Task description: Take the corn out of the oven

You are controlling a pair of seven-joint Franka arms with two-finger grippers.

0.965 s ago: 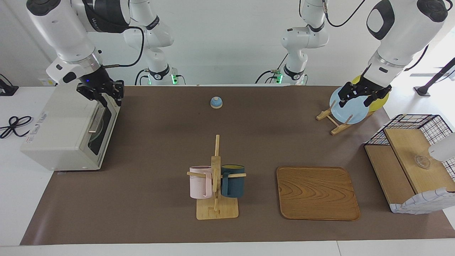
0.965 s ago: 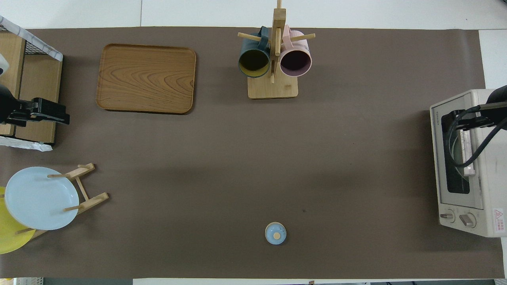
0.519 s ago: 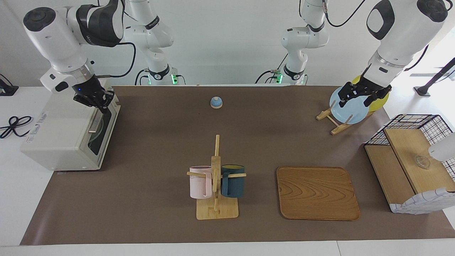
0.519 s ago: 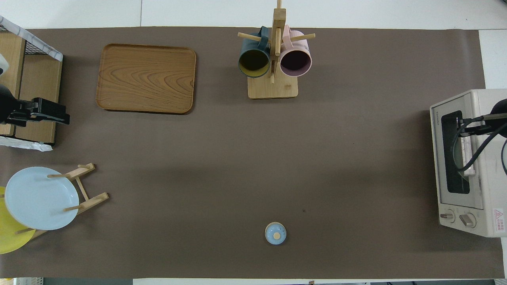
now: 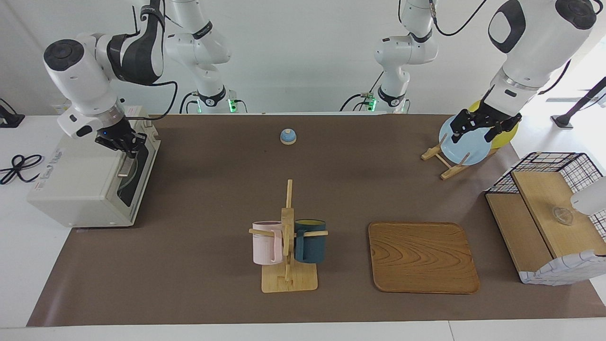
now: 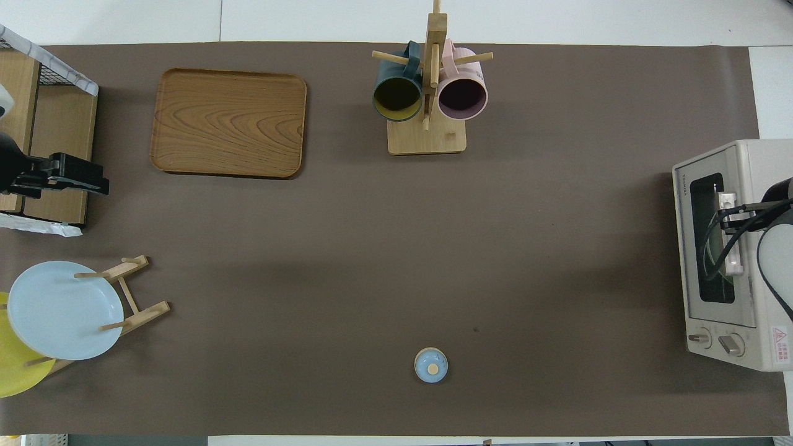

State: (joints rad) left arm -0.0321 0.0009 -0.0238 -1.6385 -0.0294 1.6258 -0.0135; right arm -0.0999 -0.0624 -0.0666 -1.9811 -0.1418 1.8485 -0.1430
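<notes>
The off-white oven (image 5: 80, 175) (image 6: 743, 260) stands at the right arm's end of the table with its glass door closed. My right gripper (image 5: 127, 146) (image 6: 726, 214) is down at the door's silver handle (image 5: 124, 166) (image 6: 733, 248), shut on the bar near one end. The corn is hidden; only a pale round plate edge (image 5: 128, 179) shows through the window. My left gripper (image 5: 479, 129) (image 6: 77, 176) waits open in the air by the plate rack, holding nothing.
A plate rack (image 5: 442, 163) holds a light blue plate (image 5: 466, 149) and a yellow plate (image 5: 509, 135). A wire-and-wood basket (image 5: 544, 222), a wooden tray (image 5: 423, 257), a mug stand (image 5: 289, 279) with two mugs and a small blue knob (image 5: 288, 136) sit on the brown mat.
My right gripper has come down from above the oven's top edge onto the door handle and shut. The left arm has not moved.
</notes>
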